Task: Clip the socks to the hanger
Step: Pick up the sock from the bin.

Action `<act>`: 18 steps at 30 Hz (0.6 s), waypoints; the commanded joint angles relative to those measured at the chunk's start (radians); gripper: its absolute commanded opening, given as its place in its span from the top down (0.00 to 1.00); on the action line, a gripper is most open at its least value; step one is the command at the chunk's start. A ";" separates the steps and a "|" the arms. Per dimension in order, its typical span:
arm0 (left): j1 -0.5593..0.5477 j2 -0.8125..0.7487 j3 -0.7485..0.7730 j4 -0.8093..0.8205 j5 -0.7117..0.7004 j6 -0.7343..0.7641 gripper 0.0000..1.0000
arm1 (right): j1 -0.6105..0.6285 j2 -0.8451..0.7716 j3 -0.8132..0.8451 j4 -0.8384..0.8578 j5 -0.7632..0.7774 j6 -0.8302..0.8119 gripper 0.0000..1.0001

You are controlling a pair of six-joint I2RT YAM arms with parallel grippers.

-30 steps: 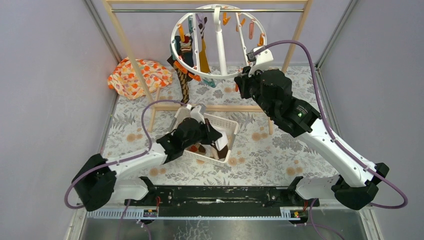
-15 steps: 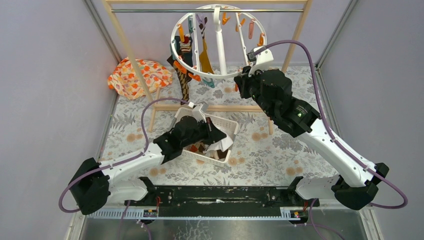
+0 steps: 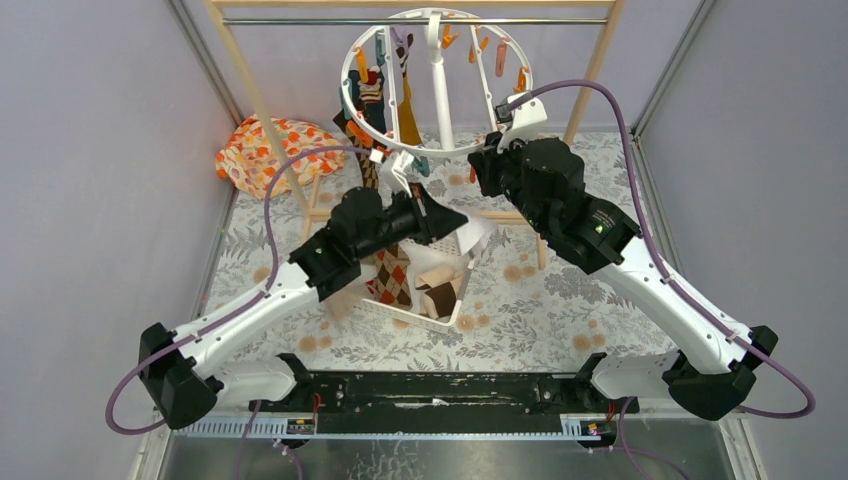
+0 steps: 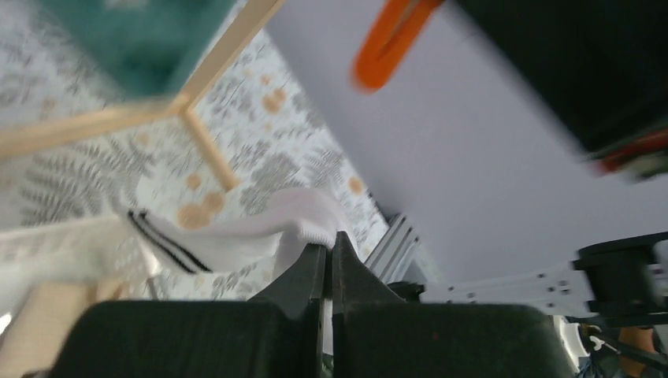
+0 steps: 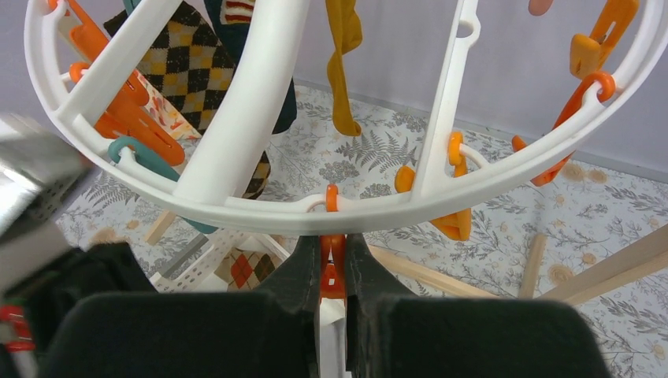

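One at a time: grips limp, light white sock (image 4: 236, 236) in clenched left jaws above basket (image 3: 458, 300), pinches orange clip (image 5: 332, 276) under hanger (image 5: 504, 177) in right jaws, likely wants cuff edge fed in.
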 commanded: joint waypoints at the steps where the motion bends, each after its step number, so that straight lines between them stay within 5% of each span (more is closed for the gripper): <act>1: 0.015 0.004 0.097 -0.016 0.108 0.025 1.00 | -0.018 -0.006 0.010 0.048 -0.010 0.016 1.00; 18: -0.008 0.323 0.102 0.549 0.675 -0.307 1.00 | -0.027 -0.043 -0.014 0.037 0.005 0.007 1.00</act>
